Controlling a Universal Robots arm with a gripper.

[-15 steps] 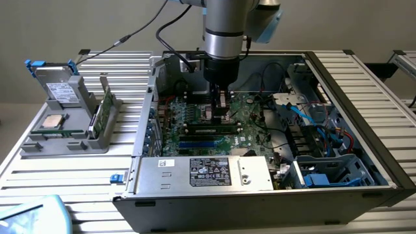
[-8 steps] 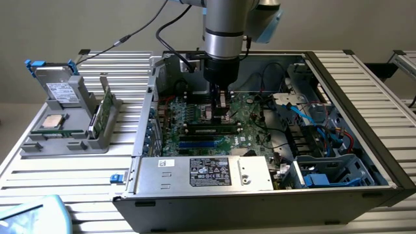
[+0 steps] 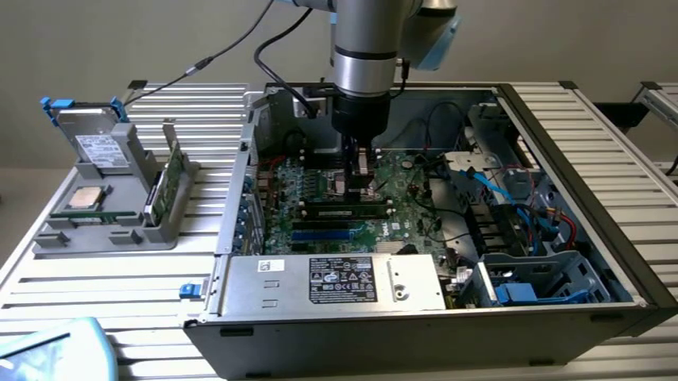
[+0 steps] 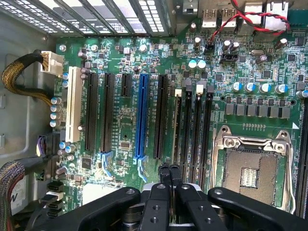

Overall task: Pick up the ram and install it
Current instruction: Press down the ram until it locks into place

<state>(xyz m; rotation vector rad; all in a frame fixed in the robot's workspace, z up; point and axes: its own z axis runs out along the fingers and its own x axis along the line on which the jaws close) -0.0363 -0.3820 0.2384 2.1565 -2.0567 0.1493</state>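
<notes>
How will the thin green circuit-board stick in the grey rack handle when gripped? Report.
The thin green circuit-board stick looks flat and rigid, so probably stiff and light. Standing on its narrow edge in the grey rack, it would likely tip once unsupported.

The arm [image 3: 366,48] is cut off by the exterior view's upper edge and hides part of the motherboard [image 3: 317,202]. In the wrist view, the claw [image 4: 169,174] body is cut off by the picture's edge.
</notes>
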